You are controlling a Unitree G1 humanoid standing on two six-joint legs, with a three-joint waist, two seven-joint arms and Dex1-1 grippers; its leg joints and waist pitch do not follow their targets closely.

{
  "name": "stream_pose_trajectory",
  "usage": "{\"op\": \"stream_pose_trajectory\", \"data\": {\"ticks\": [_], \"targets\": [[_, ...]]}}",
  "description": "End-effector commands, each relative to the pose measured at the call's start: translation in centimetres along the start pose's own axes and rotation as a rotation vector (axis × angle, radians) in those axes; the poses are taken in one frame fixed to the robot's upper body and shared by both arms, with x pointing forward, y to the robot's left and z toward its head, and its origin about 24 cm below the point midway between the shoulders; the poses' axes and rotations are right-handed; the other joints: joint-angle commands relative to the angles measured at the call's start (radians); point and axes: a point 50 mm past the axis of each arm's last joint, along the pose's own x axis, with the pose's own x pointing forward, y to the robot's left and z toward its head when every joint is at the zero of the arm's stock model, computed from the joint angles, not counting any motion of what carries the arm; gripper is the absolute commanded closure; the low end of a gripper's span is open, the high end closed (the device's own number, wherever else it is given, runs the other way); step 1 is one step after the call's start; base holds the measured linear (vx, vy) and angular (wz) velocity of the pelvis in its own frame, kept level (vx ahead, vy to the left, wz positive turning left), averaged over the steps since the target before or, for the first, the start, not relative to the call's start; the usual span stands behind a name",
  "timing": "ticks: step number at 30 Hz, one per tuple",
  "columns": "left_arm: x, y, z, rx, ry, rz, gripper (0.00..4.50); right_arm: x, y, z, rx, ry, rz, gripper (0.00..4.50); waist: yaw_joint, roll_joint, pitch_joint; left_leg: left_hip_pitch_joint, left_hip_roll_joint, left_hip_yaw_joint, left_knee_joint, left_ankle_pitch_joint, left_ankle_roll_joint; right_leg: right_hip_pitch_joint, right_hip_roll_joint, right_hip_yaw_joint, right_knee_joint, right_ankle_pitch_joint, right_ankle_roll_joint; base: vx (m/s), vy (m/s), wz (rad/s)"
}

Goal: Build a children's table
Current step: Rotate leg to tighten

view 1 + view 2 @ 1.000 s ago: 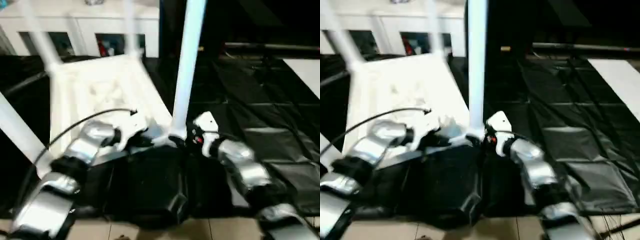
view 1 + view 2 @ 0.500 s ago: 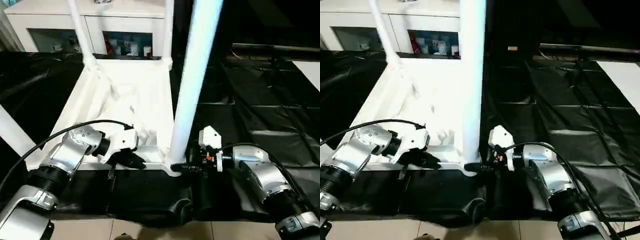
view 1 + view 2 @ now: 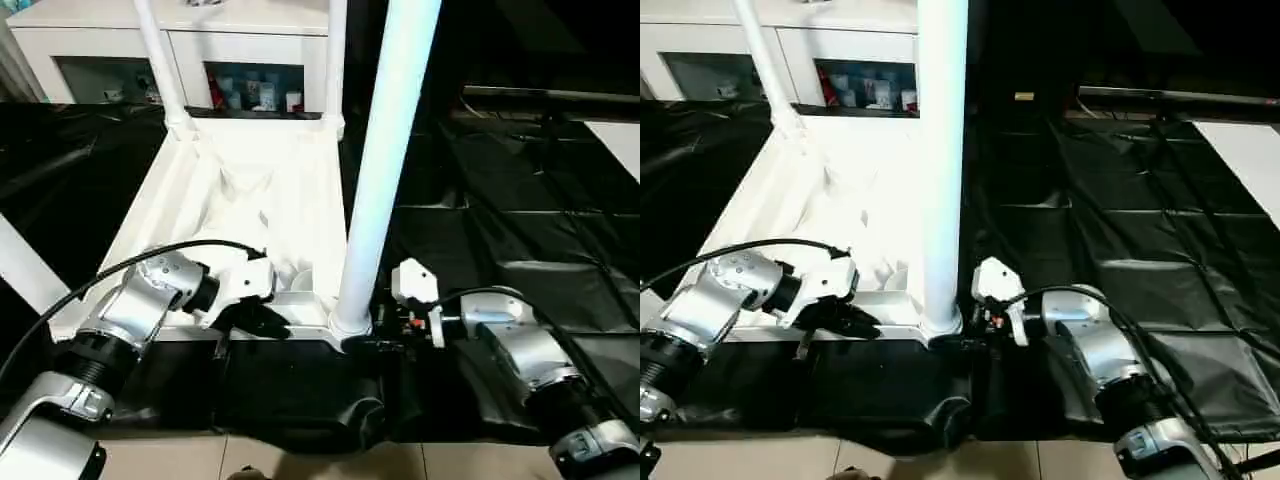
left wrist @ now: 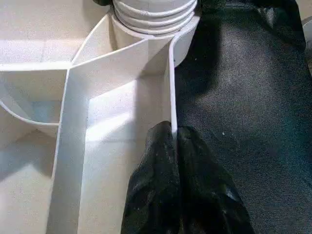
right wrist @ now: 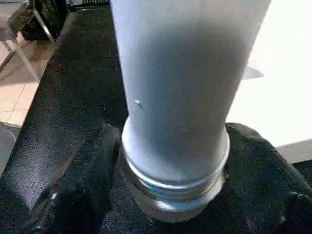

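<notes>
The small white plastic table top lies upside down on the black plastic sheet, with its ribbed underside facing up. Three long white tube legs stand up from its corners: two far legs near the white cabinet with glass doors, and one big near leg right in front of the robot. A fourth leg slants in at the near left side; its socket cannot be seen.

The left gripper pinches the thin white side wall of the table top. Its two black fingers are almost closed, with the wall squeezed between them. This holds the table steady.

The right gripper wraps around the bottom of the near leg. One black finger sits on each side of the tube, so the claw is open as wide as the leg and holds it tight, just above the round corner socket.

The step in hand looks like fixing this near leg into its corner. The ridged end of the leg seems to sit in the socket already, though how deep is hard to tell.

Next, the right arm probably needs to push or twist the leg straight down, keeping it upright, while the left claw keeps the top from sliding on the slippery sheet.
</notes>
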Motion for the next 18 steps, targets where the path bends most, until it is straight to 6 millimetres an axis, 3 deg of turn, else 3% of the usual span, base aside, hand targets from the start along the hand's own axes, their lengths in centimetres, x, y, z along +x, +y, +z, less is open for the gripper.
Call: {"op": "stream_pose_trajectory", "data": {"ticks": [1, 5, 13, 18], "targets": [[1.00, -1.00, -1.01, -0.025, 0.053, -0.076, 4.50, -0.04, -0.22, 0.41, -0.012, -0.003, 0.003, 1.42, -0.004, -0.003, -0.056, 0.009, 0.061, -0.016, -0.066, -0.104, 0.078, 0.043, -0.090, 0.049, -0.063, -0.006, -0.255, 0.000, 0.000, 0.00], [1.01, -1.25, -1.36, -0.041, 0.060, -0.082, 4.50, 0.08, -0.20, 0.35, -0.004, -0.010, 0.008, 1.75, -0.004, -0.003, -0.054, 0.009, 0.062, -0.016, -0.068, -0.115, 0.076, 0.042, -0.090, 0.049, -0.066, -0.036, -0.251, 0.000, 0.000, 0.00], [1.11, -1.31, -1.45, -0.054, 0.062, -0.086, 4.50, 0.28, -0.02, 0.15, 0.015, -0.025, 0.005, 1.83, -0.005, -0.003, -0.055, 0.009, 0.061, -0.016, -0.067, -0.110, 0.074, 0.043, -0.090, 0.050, -0.065, -0.029, -0.251, 0.000, 0.000, 0.00], [1.40, -0.73, -1.20, -0.073, 0.041, -0.026, 4.50, 0.69, -0.80, 0.18, 0.038, -0.079, -0.134, 1.83, -0.009, 0.000, -0.053, 0.009, 0.061, -0.017, -0.070, -0.135, 0.061, 0.040, -0.093, 0.049, -0.070, -0.065, -0.254, 0.000, 0.000, 0.00]]}}
